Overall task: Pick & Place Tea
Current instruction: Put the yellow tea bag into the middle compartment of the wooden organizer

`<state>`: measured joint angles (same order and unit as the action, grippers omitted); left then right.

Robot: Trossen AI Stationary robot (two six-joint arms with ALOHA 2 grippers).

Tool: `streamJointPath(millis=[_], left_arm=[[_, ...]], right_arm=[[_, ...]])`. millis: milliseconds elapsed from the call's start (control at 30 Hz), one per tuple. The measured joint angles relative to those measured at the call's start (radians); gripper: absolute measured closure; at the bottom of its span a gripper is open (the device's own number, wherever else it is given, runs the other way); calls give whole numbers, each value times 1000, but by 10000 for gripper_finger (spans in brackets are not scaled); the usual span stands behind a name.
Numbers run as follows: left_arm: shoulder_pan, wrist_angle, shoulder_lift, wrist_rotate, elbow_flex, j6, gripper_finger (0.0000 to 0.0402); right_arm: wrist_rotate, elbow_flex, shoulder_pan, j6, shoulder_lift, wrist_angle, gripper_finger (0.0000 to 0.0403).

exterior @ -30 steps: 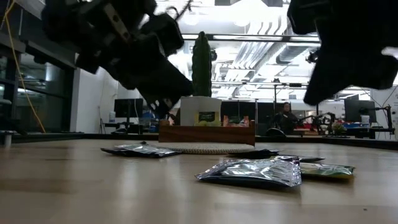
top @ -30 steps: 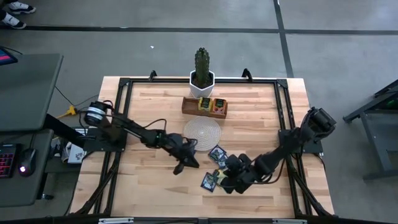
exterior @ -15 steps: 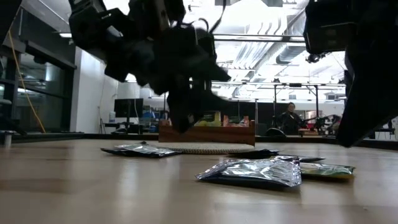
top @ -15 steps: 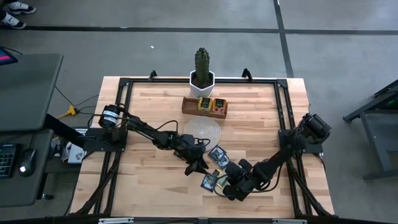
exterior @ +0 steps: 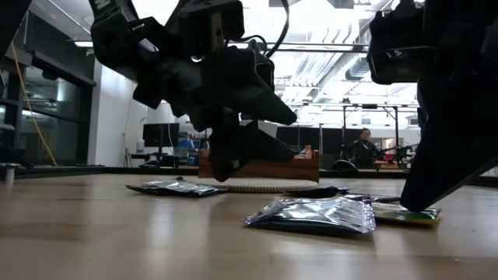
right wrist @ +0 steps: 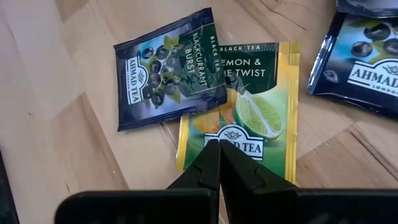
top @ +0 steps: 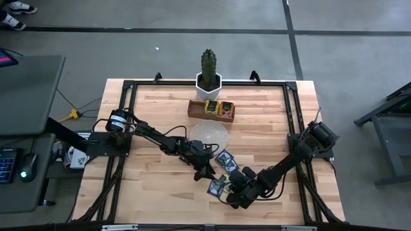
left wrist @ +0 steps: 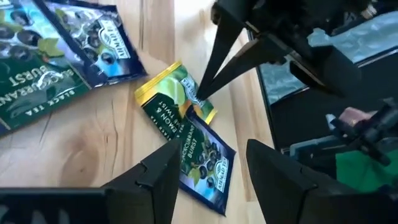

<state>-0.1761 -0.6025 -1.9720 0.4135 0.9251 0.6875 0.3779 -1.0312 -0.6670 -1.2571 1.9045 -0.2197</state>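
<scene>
I'm lowering the spread left gripper (left wrist: pixel 208 165) over the blackcurrant sachet (left wrist: pixel 202 163) on the counter (top: pixel 154 186) beside the lemon sachet (right wrist: pixel 245 115), which the pressed-together right gripper (right wrist: pixel 219 163) is pinning; next comes closing.

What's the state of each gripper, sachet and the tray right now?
Left gripper: open, above the overlapped sachets.
Right gripper: shut, tip on the yellow sachet.
Blue sachet: flat, overlapping the yellow one.
Tray: holds sachets upright.
</scene>
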Motion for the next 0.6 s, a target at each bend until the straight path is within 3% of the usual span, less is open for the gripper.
streamJointPath(millis=[400, 600], left_arm=[[0, 16, -23, 17, 0, 67, 222], [0, 50, -21, -28, 2, 79, 222]], right_arm=[[-25, 0, 93, 95, 6, 40, 403], [-30, 1, 127, 118, 6, 53, 403]])
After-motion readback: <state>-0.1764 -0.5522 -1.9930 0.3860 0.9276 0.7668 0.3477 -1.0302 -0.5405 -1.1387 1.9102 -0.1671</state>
